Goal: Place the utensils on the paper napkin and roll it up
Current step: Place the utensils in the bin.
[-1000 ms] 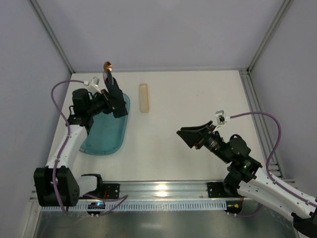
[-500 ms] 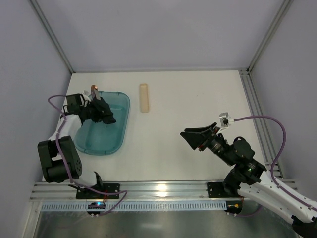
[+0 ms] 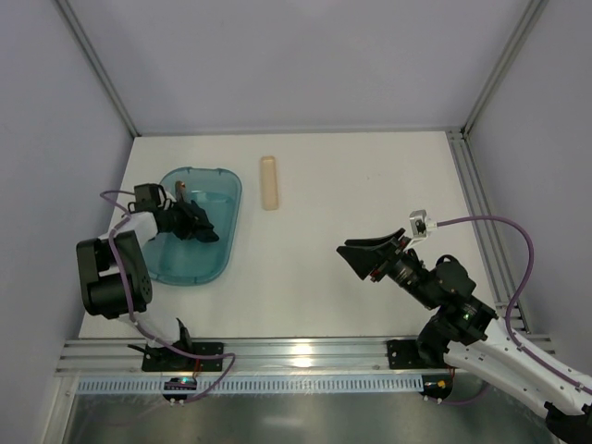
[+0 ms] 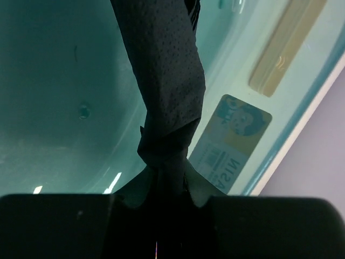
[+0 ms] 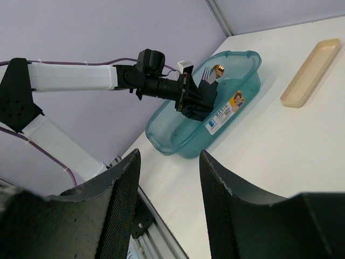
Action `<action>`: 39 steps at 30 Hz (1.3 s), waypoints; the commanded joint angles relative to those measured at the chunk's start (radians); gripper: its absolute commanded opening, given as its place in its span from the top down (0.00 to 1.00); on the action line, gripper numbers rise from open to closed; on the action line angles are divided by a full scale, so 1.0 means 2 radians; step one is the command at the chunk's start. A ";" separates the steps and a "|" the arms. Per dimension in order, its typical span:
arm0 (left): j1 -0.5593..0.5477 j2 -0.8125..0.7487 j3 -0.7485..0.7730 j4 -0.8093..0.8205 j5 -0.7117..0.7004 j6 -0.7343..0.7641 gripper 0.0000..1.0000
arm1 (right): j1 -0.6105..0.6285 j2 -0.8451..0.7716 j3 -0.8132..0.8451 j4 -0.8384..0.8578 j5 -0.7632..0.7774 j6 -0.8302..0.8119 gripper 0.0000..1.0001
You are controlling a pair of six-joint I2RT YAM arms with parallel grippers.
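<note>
My left gripper (image 3: 190,220) is down inside the translucent teal tub (image 3: 190,266), shut on the dark paper napkin (image 4: 167,81). The napkin is twisted into a narrow roll that runs forward from the jaws over the tub floor. A copper utensil end (image 3: 181,191) sticks up beside that gripper, and the right wrist view shows it as a small shiny oval (image 5: 218,69) above the left gripper (image 5: 195,101). Fork tines and a flat, knife-like piece show beside the copper end. My right gripper (image 3: 359,255) hovers open over the table's right half with nothing between its fingers (image 5: 121,199).
A slim beige tray (image 3: 268,182) lies on the white table to the right of the tub. The tub wall carries a printed label (image 4: 232,140). Purple-grey walls and metal frame posts close in the table on three sides.
The left arm has come down from above the tub's far edge and pulled back, carrying the napkin bundle into the tub. The right arm shifted only slightly early on.
</note>
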 commanded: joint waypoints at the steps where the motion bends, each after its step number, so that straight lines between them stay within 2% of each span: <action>1: 0.000 0.012 0.001 0.035 -0.002 -0.003 1.00 | -0.003 0.000 -0.001 0.015 0.003 -0.011 0.50; 20: -0.008 0.040 0.005 0.005 -0.053 0.009 0.90 | -0.006 -0.023 -0.001 -0.006 0.006 -0.016 0.50; 27: -0.009 0.045 0.007 -0.009 -0.061 0.014 0.79 | -0.007 -0.033 -0.001 -0.013 0.011 -0.020 0.50; 35: -0.011 0.040 0.014 -0.038 -0.091 0.023 0.78 | -0.007 -0.037 0.000 -0.016 0.010 -0.019 0.50; 39: -0.011 0.042 0.022 -0.056 -0.107 0.026 0.72 | -0.007 -0.041 0.000 -0.019 0.010 -0.019 0.50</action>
